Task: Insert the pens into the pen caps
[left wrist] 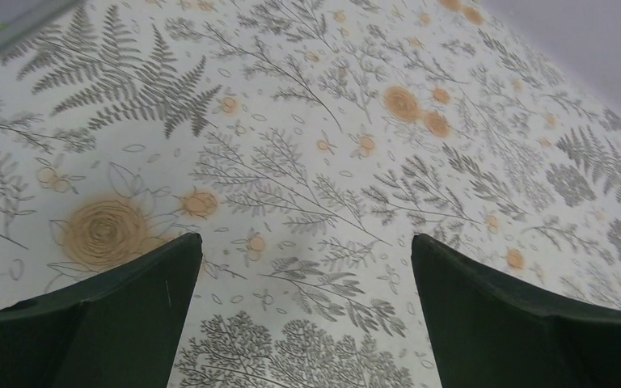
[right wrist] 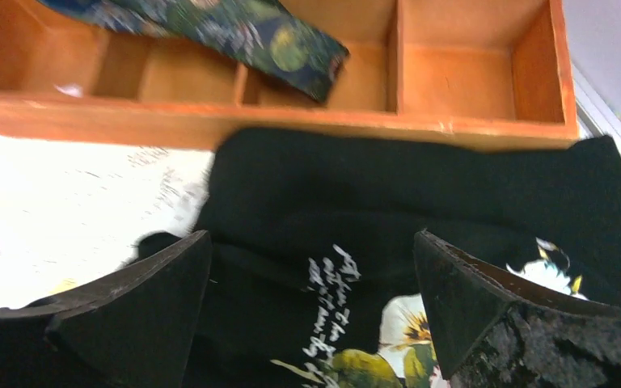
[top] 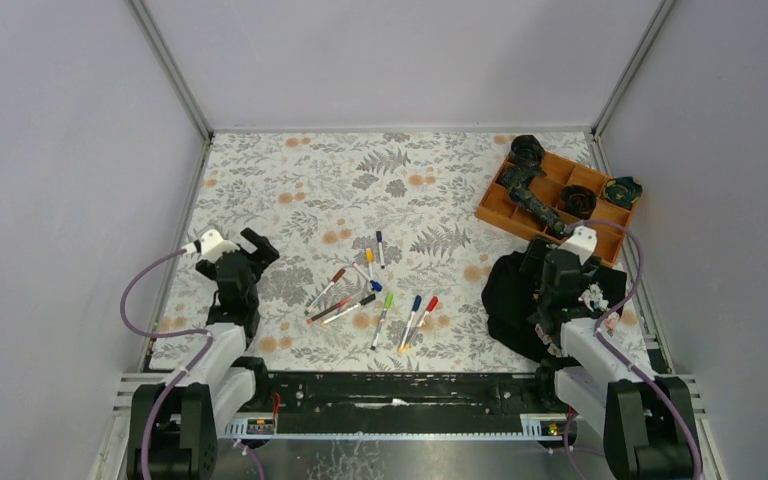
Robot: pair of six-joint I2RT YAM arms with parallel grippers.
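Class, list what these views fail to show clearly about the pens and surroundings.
Top view: pens too small to tell capped from uncapped.
Left wrist view: no pens within frame, only patterned table beyond the left end effector.
Right wrist view: wooden tray cut off by the top edge; black cloth covers whatever lies beneath.

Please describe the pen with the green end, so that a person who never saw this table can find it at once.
On the floral table, find the scattered pens in the middle. Three lie almost parallel in the nearest row of the top view; the green-ended pen is the leftmost, left of the blue-ended pen and the red-ended pen. No other pen in that row shows green.
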